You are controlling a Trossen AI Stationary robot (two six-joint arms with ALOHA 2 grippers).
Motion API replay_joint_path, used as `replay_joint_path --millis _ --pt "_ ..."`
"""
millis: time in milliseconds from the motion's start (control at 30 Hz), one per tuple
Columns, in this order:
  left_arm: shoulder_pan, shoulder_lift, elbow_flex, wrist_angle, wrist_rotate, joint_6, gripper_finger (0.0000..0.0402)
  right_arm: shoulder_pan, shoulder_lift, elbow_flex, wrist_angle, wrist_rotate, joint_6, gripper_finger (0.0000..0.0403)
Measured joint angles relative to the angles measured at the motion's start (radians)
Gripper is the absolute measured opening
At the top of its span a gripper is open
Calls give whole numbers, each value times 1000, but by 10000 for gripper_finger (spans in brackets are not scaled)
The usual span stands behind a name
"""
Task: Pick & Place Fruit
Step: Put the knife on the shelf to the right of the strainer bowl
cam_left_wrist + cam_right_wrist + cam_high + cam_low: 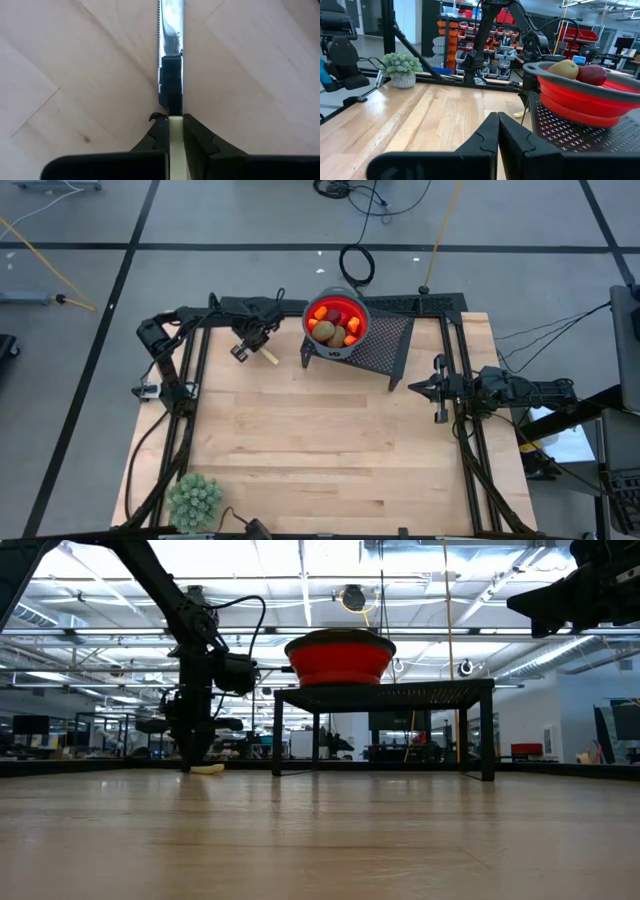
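Several toy fruits (pixel 337 323) lie in a red bowl (pixel 311 321) that stands on a black mesh stand (pixel 388 345) at the table's far middle. The right wrist view shows a brown fruit (pixel 563 69) and a dark red one (pixel 591 75) above the bowl's rim. Left of the stand, my left gripper (pixel 262 352) points down and is shut on a small knife (pixel 170 30) with a pale yellow handle. My right gripper (pixel 415 388) hangs shut and level at the right edge, with nothing in it. My left gripper pinches the knife's pale handle (pixel 176 126) between its two fingers (pixel 160 131), close to where the blade begins. The fingers come from above, pointing down, one on each long side of the handle. The knife lies level at the tabletop, its handle end (pixel 210 769) sticking out beside the fingers.
A pale green spiky plant ball (pixel 194 498) sits at the near left corner. The stand's legs (pixel 278 735) reach down to the table right of the left gripper. Black frame rails (pixel 187 395) run along the table's sides. Bare wood (pixel 320 440) fills the middle and near part.
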Motion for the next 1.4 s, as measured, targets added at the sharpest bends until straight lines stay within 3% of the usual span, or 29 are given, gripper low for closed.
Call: replay_joint_path --millis 233,400,833,1133,1400 --pt "-15 -35 -5 -53 11 -2 33 0 0 0 0 -3 0 0" --pt "-25 -79 -5 -157 -2 -1 22 0 0 0 0 -3 0 0" --pt "-132 -141 -2 -232 -18 0 31 0 0 0 0 -7 -3 0" --pt "-290 -244 -1 -292 -14 -21 32 1 0 0 3 -72 0 0" --pt "-487 -368 -1 -290 -13 -143 36 1 0 0 47 -154 9 0"
